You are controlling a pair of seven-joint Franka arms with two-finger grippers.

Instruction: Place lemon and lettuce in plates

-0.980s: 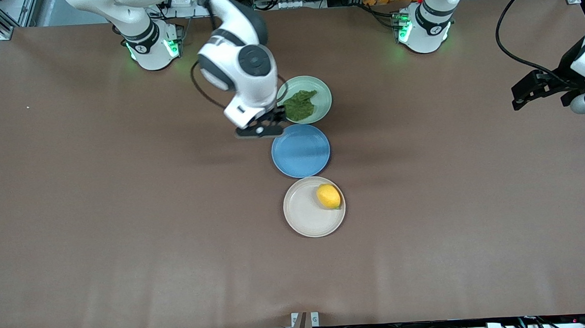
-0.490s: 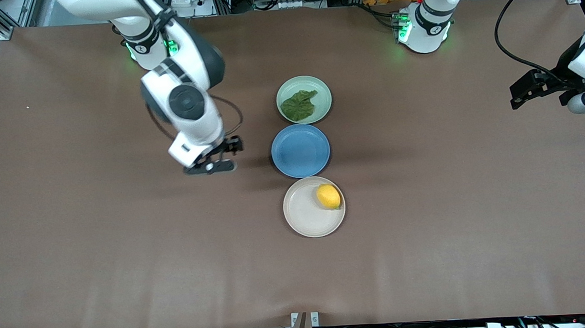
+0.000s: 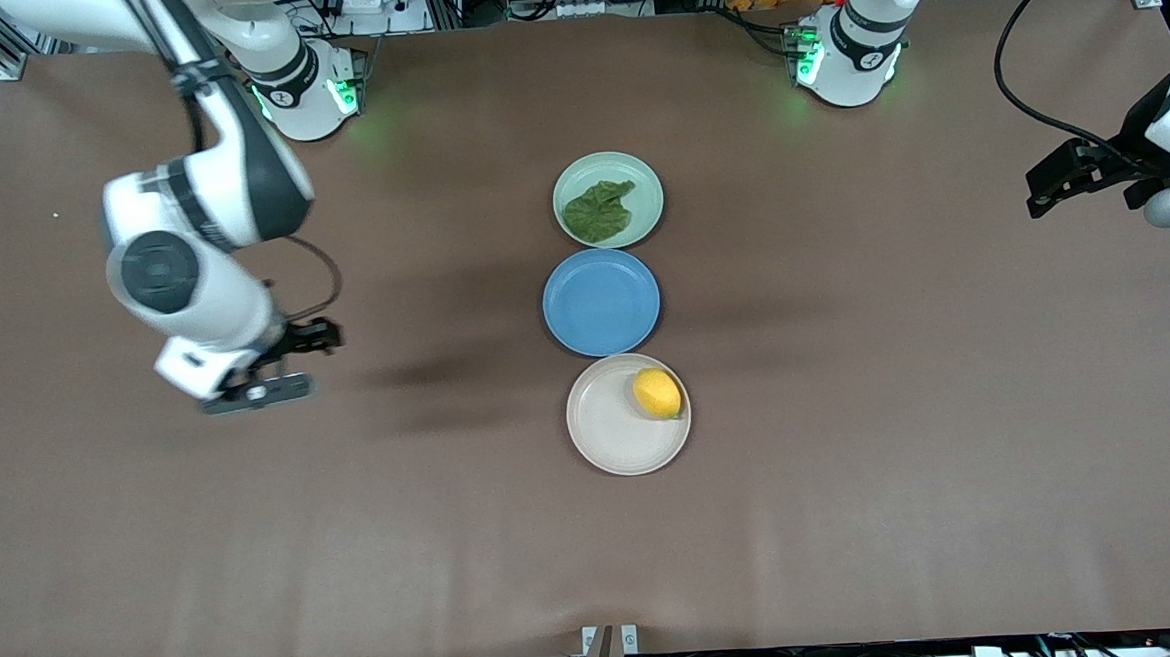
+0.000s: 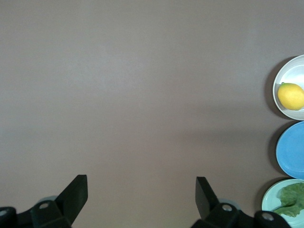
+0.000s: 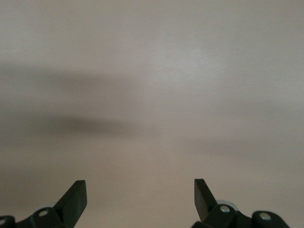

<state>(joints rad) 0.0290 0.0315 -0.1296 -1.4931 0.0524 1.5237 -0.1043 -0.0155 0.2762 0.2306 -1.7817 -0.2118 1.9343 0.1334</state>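
My right fingers (image 3: 291, 364) have swung away from the green plate (image 3: 649, 180) since a second ago, when they hung at its rim; half a second ago they were over bare surface (image 3: 855, 515) beside the blue plate (image 3: 601, 301), and now they hang over bare surface well toward the right arm's end, spread wide and holding nothing. In the right wrist view those fingers (image 5: 140, 202) show only plain surface (image 5: 152, 71) between them. My left fingers (image 3: 1048, 184) have hardly shifted and wait over the left arm's end, wide apart and empty (image 4: 141, 199). The plates, the lemon and the lettuce lie just where they did.

Nothing stands between the three plates and either of my arms.

Counting from the front camera outward: one beige plate (image 3: 606, 433) with one lemon (image 3: 656, 393) in it, resting against the rim toward the left arm's end; next, one blue plate, bare; then, nearest the robots' bases, one green plate with one lettuce leaf (image 3: 598, 211) lying flat in it. The three plates sit in a line, each just beside the next. The left wrist view catches the lemon (image 4: 290, 96), the blue plate (image 4: 292, 149) and the lettuce leaf (image 4: 290, 197) at its edge.
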